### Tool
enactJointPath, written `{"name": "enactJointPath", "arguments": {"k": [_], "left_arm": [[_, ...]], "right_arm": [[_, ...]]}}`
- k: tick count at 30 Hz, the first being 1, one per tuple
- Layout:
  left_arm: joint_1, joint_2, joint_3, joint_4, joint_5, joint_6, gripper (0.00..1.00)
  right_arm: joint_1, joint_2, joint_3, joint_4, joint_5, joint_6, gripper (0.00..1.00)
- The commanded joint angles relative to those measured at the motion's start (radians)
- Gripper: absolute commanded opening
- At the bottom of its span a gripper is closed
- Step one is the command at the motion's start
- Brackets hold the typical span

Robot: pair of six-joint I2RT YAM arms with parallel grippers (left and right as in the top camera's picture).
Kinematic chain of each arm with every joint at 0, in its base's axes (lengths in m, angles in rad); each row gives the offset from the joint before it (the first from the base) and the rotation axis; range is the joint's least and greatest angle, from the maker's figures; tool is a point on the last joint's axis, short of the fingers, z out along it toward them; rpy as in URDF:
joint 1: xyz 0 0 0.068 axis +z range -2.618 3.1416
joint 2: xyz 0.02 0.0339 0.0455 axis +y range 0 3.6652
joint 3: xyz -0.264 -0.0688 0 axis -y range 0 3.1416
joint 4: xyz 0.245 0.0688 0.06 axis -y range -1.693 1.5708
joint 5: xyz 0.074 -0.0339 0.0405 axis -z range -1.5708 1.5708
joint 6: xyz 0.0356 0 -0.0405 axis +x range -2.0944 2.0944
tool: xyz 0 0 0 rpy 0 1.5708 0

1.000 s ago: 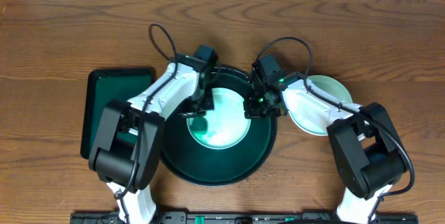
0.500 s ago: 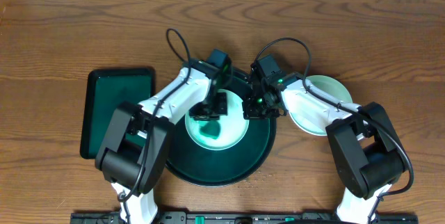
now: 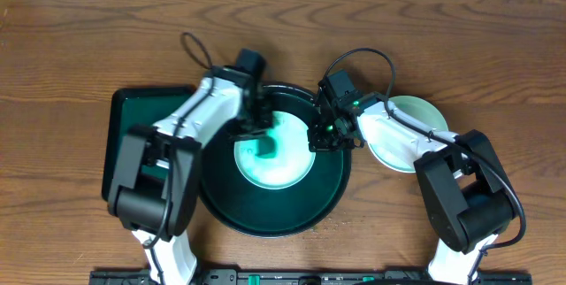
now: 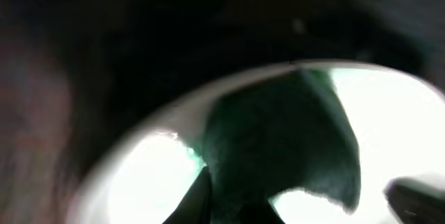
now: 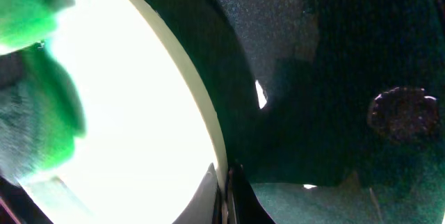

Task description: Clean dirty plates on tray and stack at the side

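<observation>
A pale plate [image 3: 285, 166] with a green smear lies in the round dark tray [image 3: 270, 221]. My left gripper [image 3: 254, 129] is over the plate's left part, shut on a dark green wiping pad [image 3: 264, 147] that is pressed on the plate. In the left wrist view the pad [image 4: 285, 140] fills the space between the fingers [image 4: 234, 200] over the bright plate [image 4: 139, 175]. My right gripper [image 3: 320, 136] is shut on the plate's right rim. The right wrist view shows the fingertips [image 5: 226, 177] pinching that rim [image 5: 201, 113]. A pale mint plate [image 3: 417, 112] lies on the wood to the right.
A smaller rectangular dark green tray [image 3: 141, 117] lies left of the round tray, partly under the left arm. Bare wood tabletop [image 3: 71, 46] surrounds both trays. The right arm crosses over the plates at the right.
My left gripper has swept the green pad across the plate, first toward the middle-right, then back to the left part. The right gripper has stayed on the rim.
</observation>
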Motion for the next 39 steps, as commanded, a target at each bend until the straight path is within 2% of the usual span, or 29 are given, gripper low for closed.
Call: {"name": "enactJointPath", "arguments": {"k": [1, 4, 8, 12, 15, 20, 22, 25, 27, 30, 33, 39], "left_arm": [[0.064, 0.019, 0.006, -0.083, -0.197, -0.042, 0.07], [0.05, 0.019, 0.006, -0.168, -0.161, -0.012, 0.07], [0.001, 0.019, 0.006, -0.255, -0.014, 0.14, 0.07], [-0.05, 0.019, 0.006, -0.269, 0.131, 0.26, 0.07], [-0.08, 0.019, 0.006, -0.211, 0.143, 0.262, 0.07], [-0.093, 0.019, 0.006, 0.004, 0.139, 0.231, 0.07], [-0.093, 0.019, 0.006, 0.068, 0.07, 0.202, 0.07], [-0.093, 0.019, 0.006, 0.086, -0.149, 0.108, 0.07], [-0.092, 0.018, 0.006, 0.051, -0.314, 0.044, 0.07], [-0.083, 0.006, 0.018, -0.039, -0.466, -0.012, 0.07], [-0.064, -0.031, 0.032, -0.118, -0.543, -0.023, 0.07], [0.002, -0.165, 0.035, -0.189, -0.552, -0.023, 0.07]], "right_arm": [[-0.002, 0.014, 0.014, -0.007, 0.01, 0.01, 0.01], [-0.003, 0.014, 0.014, -0.006, 0.01, 0.01, 0.01], [-0.003, 0.014, 0.014, -0.005, 0.01, 0.011, 0.01], [-0.004, 0.014, 0.014, -0.005, 0.01, 0.01, 0.01], [-0.003, 0.014, 0.014, -0.005, 0.009, 0.01, 0.01], [-0.003, 0.014, 0.014, -0.005, 0.005, 0.01, 0.01], [-0.003, 0.014, 0.014, -0.007, 0.005, 0.01, 0.01], [-0.003, 0.014, 0.014, -0.009, 0.005, 0.01, 0.01], [-0.004, 0.014, 0.014, -0.009, 0.006, 0.01, 0.01], [-0.004, 0.014, 0.014, -0.008, 0.006, 0.01, 0.01], [-0.003, 0.014, 0.014, -0.008, 0.006, 0.01, 0.01], [-0.003, 0.014, 0.014, -0.008, 0.006, 0.01, 0.02]]}}
